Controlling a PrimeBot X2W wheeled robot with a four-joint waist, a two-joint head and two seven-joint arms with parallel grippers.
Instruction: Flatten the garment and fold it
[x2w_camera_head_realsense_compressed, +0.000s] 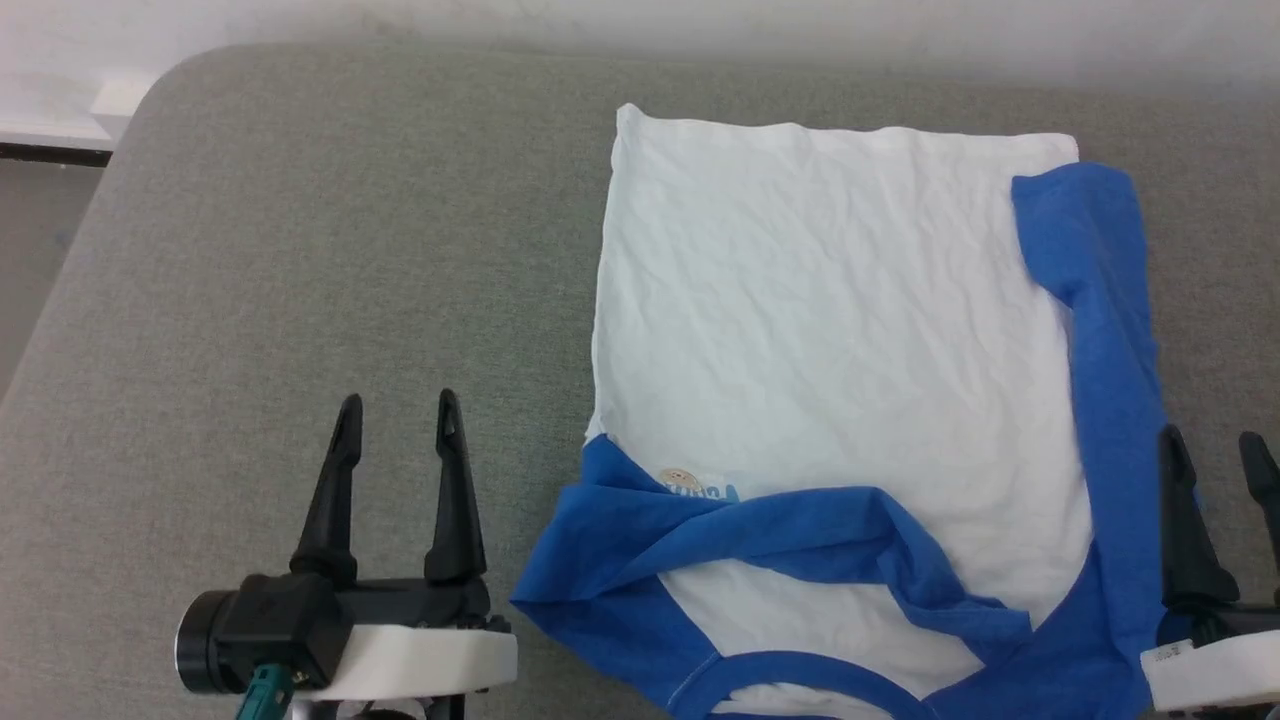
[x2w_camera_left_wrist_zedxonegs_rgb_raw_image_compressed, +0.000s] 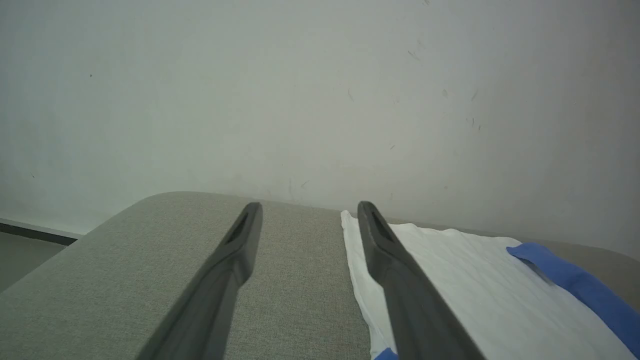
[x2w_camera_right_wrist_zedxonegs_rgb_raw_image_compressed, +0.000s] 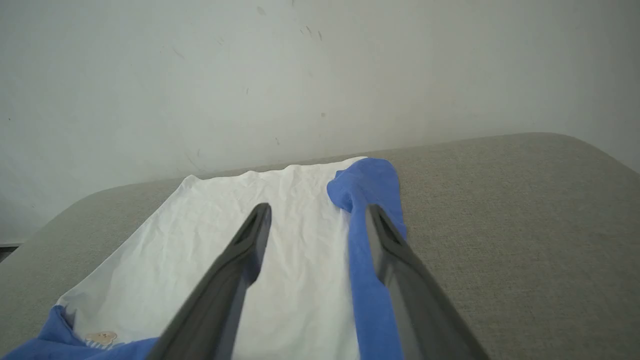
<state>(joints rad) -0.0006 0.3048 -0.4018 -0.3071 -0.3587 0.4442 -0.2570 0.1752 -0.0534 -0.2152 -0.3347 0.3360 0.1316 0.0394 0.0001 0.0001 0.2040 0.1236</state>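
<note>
Risks bunching the white-and-blue T-shirt (x2w_camera_head_realsense_compressed: 830, 330), spread on the cushion's (x2w_camera_head_realsense_compressed: 300, 250) right half with a blue sleeve (x2w_camera_head_realsense_compressed: 800, 520) crumpled across it, if the wide-open left claw (x2w_camera_head_realsense_compressed: 398, 400) and right claw (x2w_camera_head_realsense_compressed: 1212, 437), both at the cushion's near side, pinch one layer only.

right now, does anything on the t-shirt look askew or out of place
Yes. One blue sleeve lies bunched and slanted across the chest of the T-shirt, half covering the bear picture. The other sleeve is folded fairly straight along the opposite edge. The white body is creased, not flat, on the grey cushion.
</note>
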